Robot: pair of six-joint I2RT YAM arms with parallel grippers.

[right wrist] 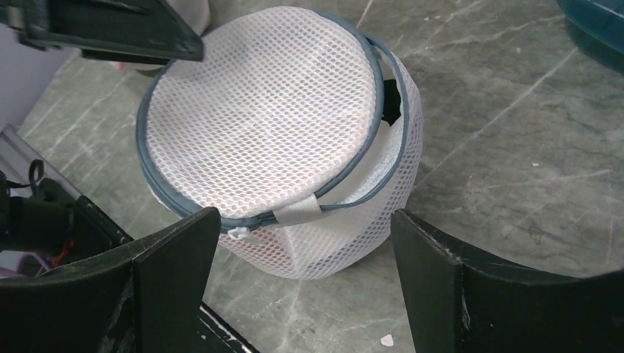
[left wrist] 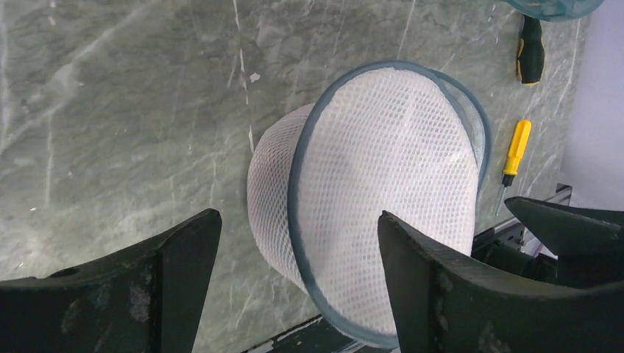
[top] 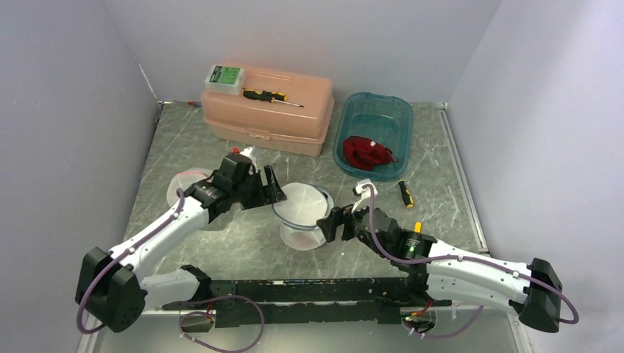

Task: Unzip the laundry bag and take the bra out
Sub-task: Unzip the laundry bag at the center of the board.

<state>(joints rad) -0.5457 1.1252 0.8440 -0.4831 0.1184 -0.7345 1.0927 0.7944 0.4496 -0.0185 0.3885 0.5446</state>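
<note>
The round white mesh laundry bag with blue-grey zipper trim stands at the table's middle. In the right wrist view the bag shows its white zipper pull at the near edge. The zipper gapes on the right side, where a dark opening shows. The bra is hidden. My left gripper is open and empty just left of the bag; in its wrist view the bag lies ahead between the jaws. My right gripper is open and empty at the bag's right front, also seen in its wrist view.
A peach toolbox at the back carries a green box and a screwdriver. A teal tub holds a red cloth. Two screwdrivers lie right of the bag. A white mesh piece lies under the left arm.
</note>
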